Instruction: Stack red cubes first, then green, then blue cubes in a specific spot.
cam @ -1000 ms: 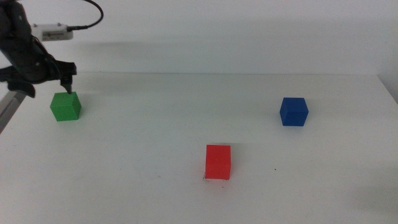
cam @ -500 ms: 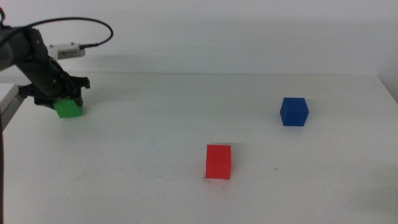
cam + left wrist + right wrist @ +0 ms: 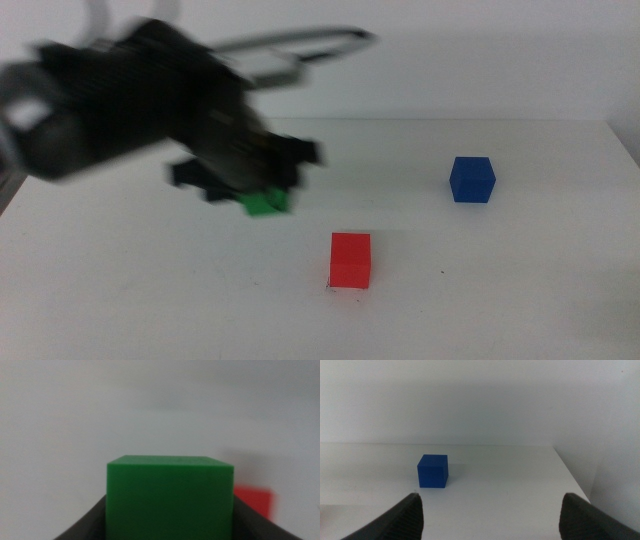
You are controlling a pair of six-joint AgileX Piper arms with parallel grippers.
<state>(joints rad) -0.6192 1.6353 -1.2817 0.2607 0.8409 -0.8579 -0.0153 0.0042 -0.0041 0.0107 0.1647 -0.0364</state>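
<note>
green cube in the air, red base waiting

the left gripper (image 3: 262, 190) has its jaws clamped on the green cube (image 3: 266, 203), which hangs clear of the table, up and to the left of the red cube (image 3: 350, 260) in the middle view. in the left wrist view the green cube (image 3: 170, 497) fills the space between the dark jaws, gripped by its sides so its flat base faces down, which suits setting it on a flat top. the red cube sits at the marked spot, a tiny black tick showing at its lower left corner, its top face bare. the blue cube (image 3: 472, 179) stands well apart to the right, out of the carry path. open white table lies between carried cube and red one. the right gripper (image 3: 490, 510) waits with jaws spread and empty, the blue cube (image 3: 433, 471) ahead of it, and the table's right edge well to the right of that cube
</note>
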